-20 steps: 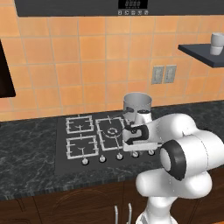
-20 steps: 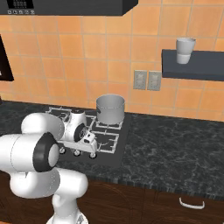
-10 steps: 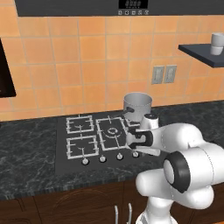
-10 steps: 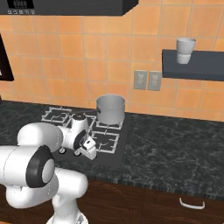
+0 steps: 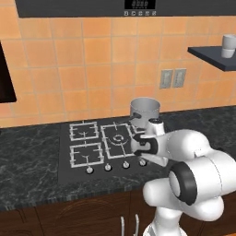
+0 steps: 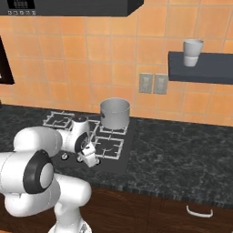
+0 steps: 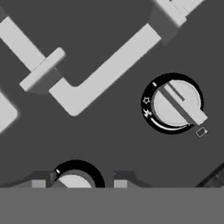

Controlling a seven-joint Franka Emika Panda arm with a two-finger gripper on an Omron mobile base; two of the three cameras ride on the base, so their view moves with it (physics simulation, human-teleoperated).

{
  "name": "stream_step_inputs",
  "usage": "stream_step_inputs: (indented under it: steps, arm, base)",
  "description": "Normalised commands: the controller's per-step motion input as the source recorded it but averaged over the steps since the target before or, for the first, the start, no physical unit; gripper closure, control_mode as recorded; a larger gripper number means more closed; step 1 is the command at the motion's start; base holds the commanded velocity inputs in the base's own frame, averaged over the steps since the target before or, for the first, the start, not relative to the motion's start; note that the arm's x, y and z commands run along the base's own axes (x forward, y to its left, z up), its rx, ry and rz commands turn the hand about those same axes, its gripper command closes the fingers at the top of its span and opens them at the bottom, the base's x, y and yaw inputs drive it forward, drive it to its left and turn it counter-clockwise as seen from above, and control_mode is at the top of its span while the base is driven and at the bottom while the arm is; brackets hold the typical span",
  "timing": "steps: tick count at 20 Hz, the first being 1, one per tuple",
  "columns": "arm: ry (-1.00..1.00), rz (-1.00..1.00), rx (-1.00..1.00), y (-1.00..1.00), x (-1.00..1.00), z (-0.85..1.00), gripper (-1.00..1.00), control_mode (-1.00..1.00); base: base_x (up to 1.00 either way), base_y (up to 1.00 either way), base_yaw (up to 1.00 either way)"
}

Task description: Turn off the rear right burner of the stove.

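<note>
Two knobs [image 7: 177, 105] near end effector [image 7: 76, 183] — contact unclear.

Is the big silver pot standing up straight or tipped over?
Standing up straight. The pot sits flat on the rear right burner of the stove, open top facing up.

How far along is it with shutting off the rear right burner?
Done: the arm has reached down over the stove, with the gripper low over the knob row. In hand: lining up, with one knob between the fingertips and another knob off to the side. Left: gripping and turning; nothing looks grasped yet.
</note>
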Motion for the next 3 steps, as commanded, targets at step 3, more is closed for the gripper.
stream_step_inputs:
  steps: [3]
  arm:
    - [0.00, 0.00, 0.00, 0.00, 0.00, 0.00, 1.00, -1.00]
  base:
    - [0.00, 0.00, 0.00]
